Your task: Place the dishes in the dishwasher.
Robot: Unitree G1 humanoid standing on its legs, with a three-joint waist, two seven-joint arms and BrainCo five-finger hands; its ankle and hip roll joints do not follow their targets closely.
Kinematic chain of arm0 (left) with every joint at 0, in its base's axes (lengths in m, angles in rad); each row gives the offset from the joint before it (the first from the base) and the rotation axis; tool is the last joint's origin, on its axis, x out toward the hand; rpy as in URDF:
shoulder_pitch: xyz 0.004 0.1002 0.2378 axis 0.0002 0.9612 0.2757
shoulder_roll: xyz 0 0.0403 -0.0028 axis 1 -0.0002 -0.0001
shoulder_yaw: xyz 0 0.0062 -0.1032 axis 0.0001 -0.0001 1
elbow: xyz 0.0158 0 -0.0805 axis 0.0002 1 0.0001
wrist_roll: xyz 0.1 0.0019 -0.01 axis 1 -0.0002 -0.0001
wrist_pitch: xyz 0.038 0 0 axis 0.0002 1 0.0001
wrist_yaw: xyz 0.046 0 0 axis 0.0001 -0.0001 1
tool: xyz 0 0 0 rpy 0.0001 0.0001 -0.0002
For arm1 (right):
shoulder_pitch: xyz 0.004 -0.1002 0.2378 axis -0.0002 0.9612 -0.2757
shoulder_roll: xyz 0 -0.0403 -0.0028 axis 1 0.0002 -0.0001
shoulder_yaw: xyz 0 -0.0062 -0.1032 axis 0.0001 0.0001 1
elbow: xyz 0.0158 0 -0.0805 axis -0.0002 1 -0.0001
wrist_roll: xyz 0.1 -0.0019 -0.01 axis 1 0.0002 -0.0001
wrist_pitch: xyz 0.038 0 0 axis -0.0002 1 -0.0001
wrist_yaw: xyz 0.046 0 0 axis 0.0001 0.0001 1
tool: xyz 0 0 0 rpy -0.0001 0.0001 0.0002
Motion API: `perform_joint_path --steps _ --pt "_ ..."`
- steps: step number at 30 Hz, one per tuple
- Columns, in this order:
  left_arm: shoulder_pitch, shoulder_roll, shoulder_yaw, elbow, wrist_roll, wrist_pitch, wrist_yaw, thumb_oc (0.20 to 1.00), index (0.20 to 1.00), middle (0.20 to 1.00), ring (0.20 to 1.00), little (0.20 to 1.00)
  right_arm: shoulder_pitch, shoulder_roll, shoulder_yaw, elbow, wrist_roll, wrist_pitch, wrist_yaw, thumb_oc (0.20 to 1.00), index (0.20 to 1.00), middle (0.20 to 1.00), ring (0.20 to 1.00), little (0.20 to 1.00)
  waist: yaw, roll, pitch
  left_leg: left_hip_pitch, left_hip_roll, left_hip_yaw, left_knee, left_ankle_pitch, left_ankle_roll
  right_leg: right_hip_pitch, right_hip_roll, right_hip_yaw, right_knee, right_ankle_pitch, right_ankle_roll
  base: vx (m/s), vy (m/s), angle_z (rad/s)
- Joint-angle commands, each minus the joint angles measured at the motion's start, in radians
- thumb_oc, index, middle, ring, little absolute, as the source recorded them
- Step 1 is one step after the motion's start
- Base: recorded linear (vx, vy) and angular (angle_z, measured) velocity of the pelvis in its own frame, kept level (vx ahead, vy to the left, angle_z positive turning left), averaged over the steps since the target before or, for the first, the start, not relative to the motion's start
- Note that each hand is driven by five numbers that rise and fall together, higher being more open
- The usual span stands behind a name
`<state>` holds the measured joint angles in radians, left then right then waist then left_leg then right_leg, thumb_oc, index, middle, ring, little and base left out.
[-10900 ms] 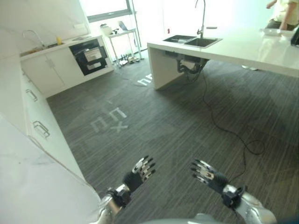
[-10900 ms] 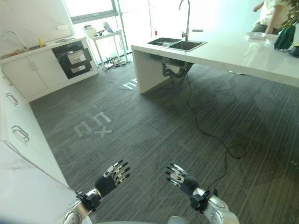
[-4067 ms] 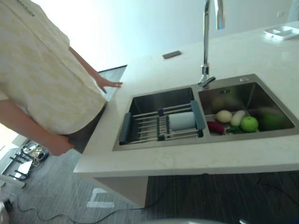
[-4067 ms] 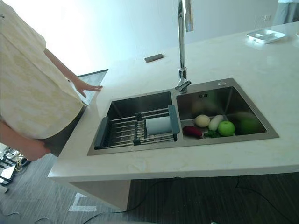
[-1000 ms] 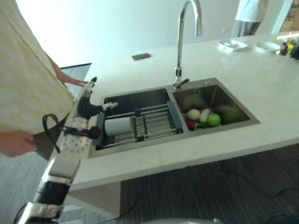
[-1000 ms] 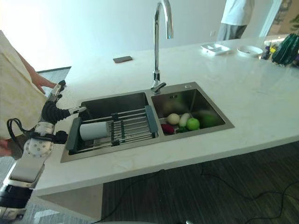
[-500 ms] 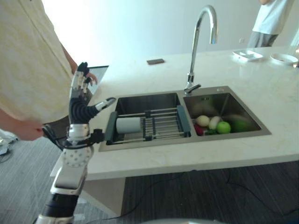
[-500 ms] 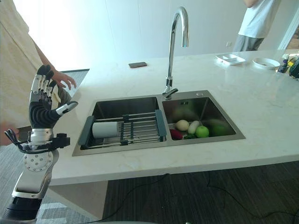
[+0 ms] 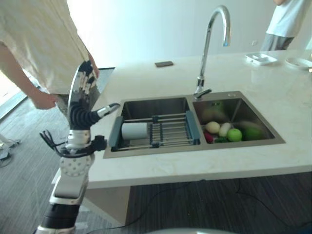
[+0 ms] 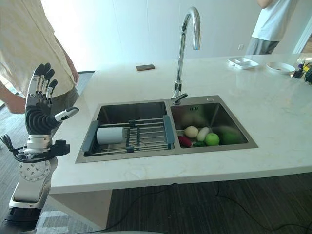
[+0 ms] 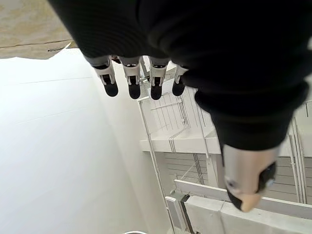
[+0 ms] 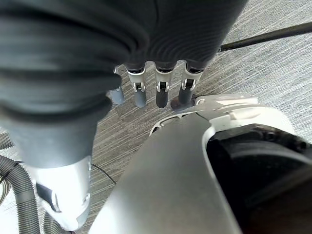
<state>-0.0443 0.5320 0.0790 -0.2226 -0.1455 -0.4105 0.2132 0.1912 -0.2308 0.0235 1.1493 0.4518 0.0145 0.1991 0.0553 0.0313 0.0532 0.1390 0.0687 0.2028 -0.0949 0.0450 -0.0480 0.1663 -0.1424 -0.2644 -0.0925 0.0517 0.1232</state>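
White counter, double sink; left hand raised at a slant beside it, fingers straight, spread.

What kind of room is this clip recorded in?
Most likely a kitchen, perhaps a demo one. A white counter island holds a double-basin steel sink with a tall curved faucet; a drying rack spans one basin and produce such as a green apple lies in the other.

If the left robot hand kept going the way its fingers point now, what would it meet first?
Probably nothing nearby: the left robot hand points slantwise up and forward with fingers open, beside the counter. The person stands just behind it; depth is unclear.
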Motion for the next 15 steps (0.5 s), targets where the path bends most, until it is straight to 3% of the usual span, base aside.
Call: perform_joint_path --steps 1,7,10,12,13,15 --pt "-0.066 0.042 0.026 -0.01 0.047 0.002 -0.012 1.0 1.0 1.0 1.0 1.0 -0.072 0.019 -0.002 0.015 -0.003 0.003 -0.005 1.0 1.0 1.0 1.0 1.0 0.0 -0.01 0.057 0.042 0.019 0.022 0.008 -0.072 -0.016 0.03 -0.024 -0.03 0.042 -0.059 0.036 0.05 0.011 -0.02" --pt "-0.055 0.091 0.045 0.024 0.153 0.024 0.025 1.0 1.0 1.0 1.0 1.0 -0.053 0.009 -0.023 0.024 -0.026 0.002 0.0 1.0 1.0 1.0 1.0 1.0 -0.012 -0.003 0.056 0.04 0.02 0.032 0.008 -0.072 -0.018 0.026 -0.022 -0.022 0.03 -0.05 0.039 0.04 -0.01 -0.05" --pt "-0.054 0.105 0.048 0.037 0.169 0.078 -0.035 1.0 1.0 1.0 1.0 1.0 -0.05 0.006 -0.027 0.02 -0.022 0.0 -0.009 1.0 1.0 1.0 1.0 1.0 -0.016 -0.001 0.053 0.037 0.021 0.034 0.008 -0.071 -0.02 0.023 -0.021 -0.017 0.026 -0.048 0.041 0.04 -0.021 -0.03" --pt "-0.074 0.164 0.037 0.08 0.242 0.149 -0.067 1.0 1.0 1.0 1.0 1.0 -0.05 -0.001 -0.023 0.007 -0.029 0.013 -0.004 1.0 1.0 1.0 1.0 1.0 -0.027 0.004 0.051 0.038 0.02 0.039 0.008 -0.07 -0.02 0.021 -0.019 -0.008 0.025 -0.046 0.042 0.04 -0.009 -0.03" --pt "-0.076 0.169 0.036 0.084 0.24 0.149 -0.064 1.0 1.0 1.0 1.0 1.0 -0.05 -0.002 -0.023 0.007 -0.029 0.013 -0.005 1.0 1.0 1.0 1.0 1.0 -0.027 0.005 0.051 0.038 0.02 0.039 0.008 -0.07 -0.019 0.021 -0.019 -0.007 0.024 -0.045 0.043 0.04 0.001 -0.02" --pt "-0.102 0.217 0.032 0.12 0.226 0.215 -0.095 1.0 1.0 1.0 1.0 1.0 -0.049 -0.009 -0.018 0.007 -0.039 0.02 -0.009 1.0 1.0 1.0 1.0 1.0 -0.035 0.01 0.05 0.037 0.019 0.044 0.008 -0.07 -0.019 0.018 -0.02 -0.003 0.021 -0.043 0.046 0.04 0.004 -0.07"
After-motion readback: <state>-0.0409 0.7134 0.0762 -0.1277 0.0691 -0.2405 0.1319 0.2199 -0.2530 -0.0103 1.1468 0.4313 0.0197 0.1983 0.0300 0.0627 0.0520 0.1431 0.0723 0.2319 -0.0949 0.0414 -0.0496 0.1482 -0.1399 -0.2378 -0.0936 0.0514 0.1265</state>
